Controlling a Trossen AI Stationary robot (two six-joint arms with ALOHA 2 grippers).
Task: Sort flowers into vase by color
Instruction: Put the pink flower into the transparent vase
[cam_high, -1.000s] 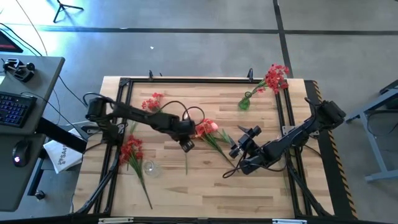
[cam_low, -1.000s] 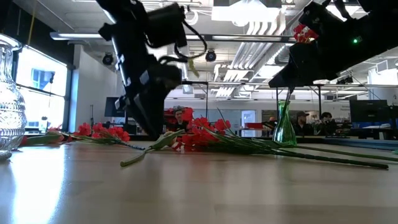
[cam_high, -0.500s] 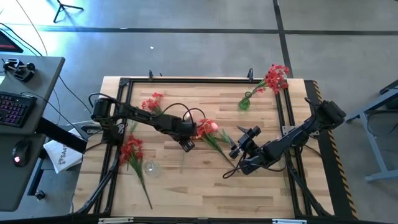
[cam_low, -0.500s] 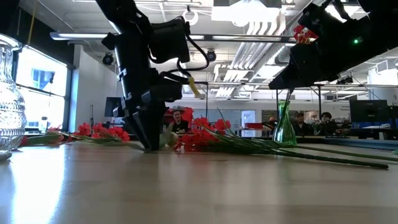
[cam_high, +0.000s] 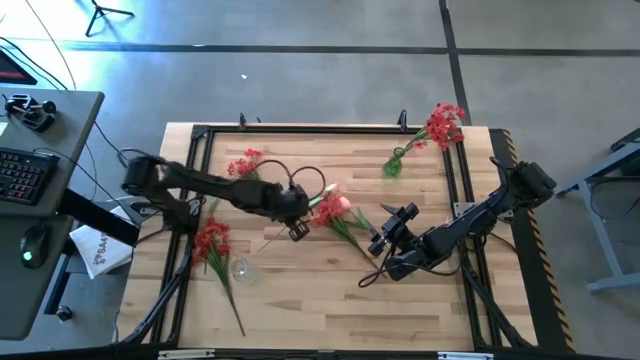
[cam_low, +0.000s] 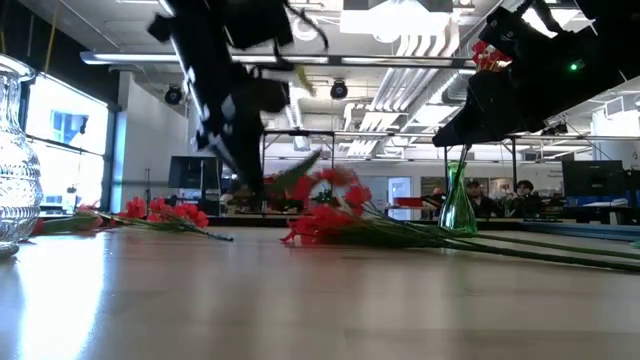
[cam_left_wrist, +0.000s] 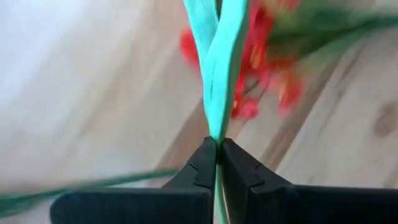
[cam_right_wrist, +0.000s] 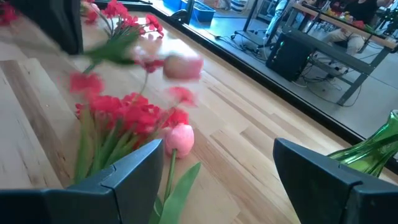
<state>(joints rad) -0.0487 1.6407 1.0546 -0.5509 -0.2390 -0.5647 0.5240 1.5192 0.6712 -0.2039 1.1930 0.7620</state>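
My left gripper is above the table's middle, shut on a pink-budded flower stem. The flower's blurred bud is in the air over a pile of red flowers. My right gripper is open and empty, just right of that pile. A second pink bud lies on the wood in front of it. A green vase holding red blossoms stands at the far right. A clear glass vase stands near left. My left gripper pinches the flower between its two fingers where the green leaves meet the stem. The leaves run on beyond the fingertips toward the bud. The flower is lifted clear of the table, its thin lower stem trailing toward the left.
Loose red flowers lie at the far left and beside the clear vase. Black frame rails run along the table's left, right and far sides. Bare wood lies along the near edge.
My left gripper has gone down until its fingertips were at the table by the pile, then risen again with the pink flower. The flower has come up off the wood and its bud end has swung up over the red pile.
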